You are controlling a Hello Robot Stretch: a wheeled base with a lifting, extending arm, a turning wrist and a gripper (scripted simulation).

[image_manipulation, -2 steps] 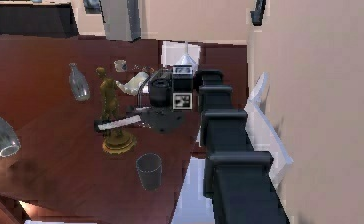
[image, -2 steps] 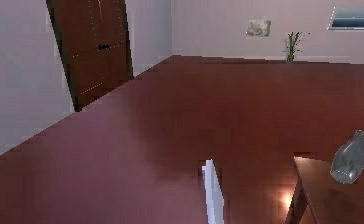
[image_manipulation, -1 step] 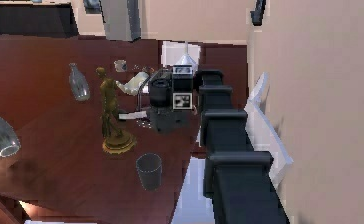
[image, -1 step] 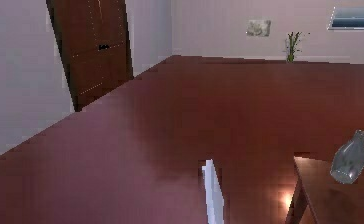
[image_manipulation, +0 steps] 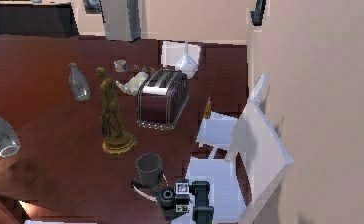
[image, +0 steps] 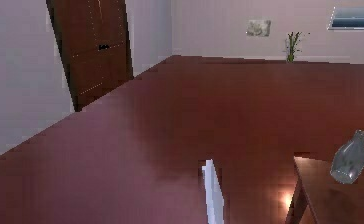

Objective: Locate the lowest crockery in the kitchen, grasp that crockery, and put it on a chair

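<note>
A dark grey cup stands near the front of the dark wooden table in the arm side view, with a pale, plate-like rim just below it. My gripper is right at that cup, left of the two white marker squares at the arm's end. I cannot tell whether it holds anything. White chairs stand along the table's right side, the nearest one beside the arm.
On the table stand a bronze statue, a chrome toaster and a glass bottle. In the forward view a table corner carries a glass vase, a white chair back is near it, and red floor runs to a brown door.
</note>
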